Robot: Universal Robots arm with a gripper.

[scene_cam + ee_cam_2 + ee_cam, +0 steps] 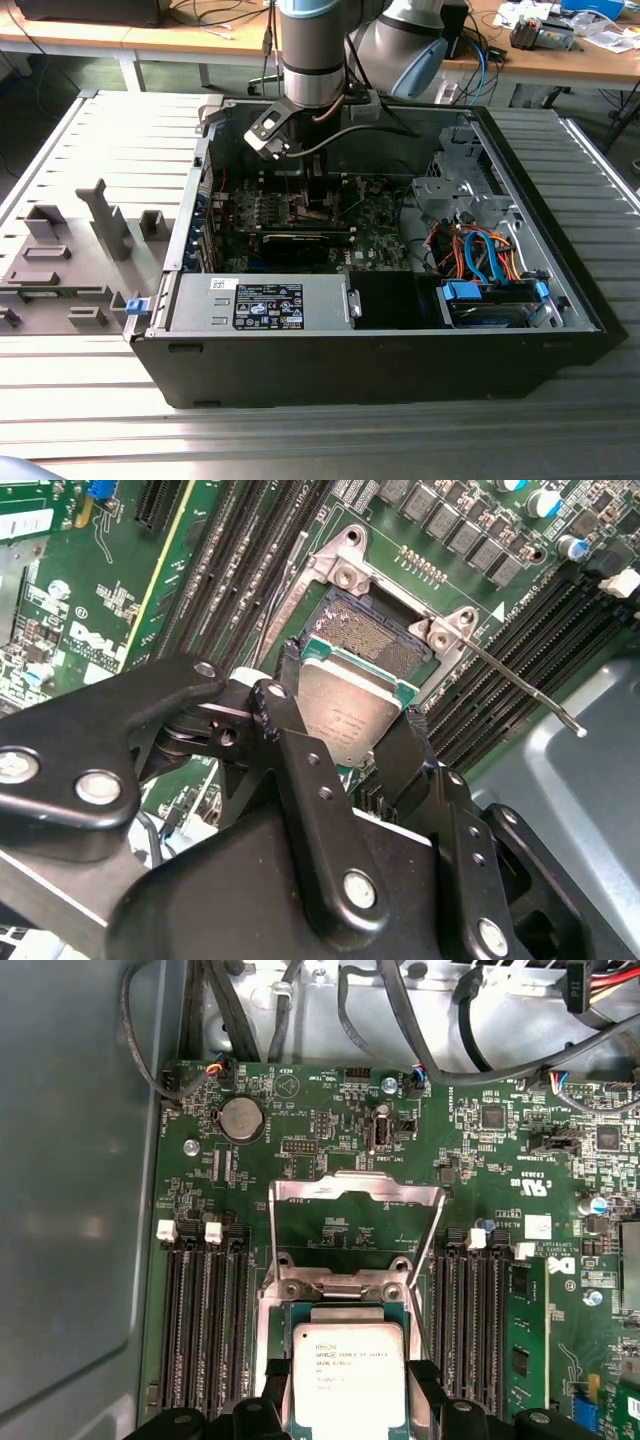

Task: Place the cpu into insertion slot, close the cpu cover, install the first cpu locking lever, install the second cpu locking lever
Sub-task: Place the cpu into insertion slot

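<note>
Tool (350, 702) pinching the cpu (345, 720) by 2 opposite edges, right over the insertion slot (372, 635), roughly lined up; the cpu cover (300, 1192) stands open beyond.

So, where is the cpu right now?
In both wrist views the cpu is held in the gripper just over the insertion slot, next to the open cpu cover.

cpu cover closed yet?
No, in the first wrist view the cover frame stands swung open, green board showing through its cut-out, and the claw holds the chip.
</note>
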